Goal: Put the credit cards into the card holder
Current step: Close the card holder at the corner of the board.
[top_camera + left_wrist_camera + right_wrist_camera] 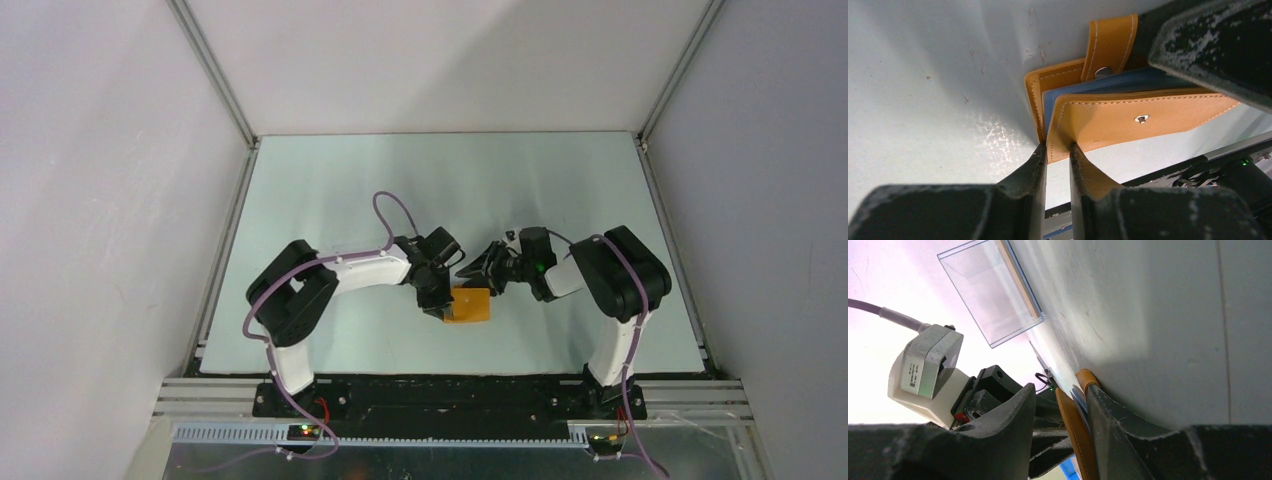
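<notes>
The card holder [470,305], an orange-mustard wallet, lies on the table between both arms. In the left wrist view its top flap [1128,117] is lifted off the blue inner panel [1128,82], and the tab clasp [1110,45] sticks out behind. My left gripper [1057,146] is shut on the near corner of that flap. My right gripper [1062,390] stands open astride the card holder [1075,435]. One finger [1118,430] lies along its far side and the other finger [1013,420] stays clear of the flap. No credit cards can be told apart in any view.
A clear plastic piece shows beyond the edge of the table in the right wrist view. The left arm's wrist [923,370] is close in front of my right gripper. Grey walls with metal rails [225,250] enclose the table.
</notes>
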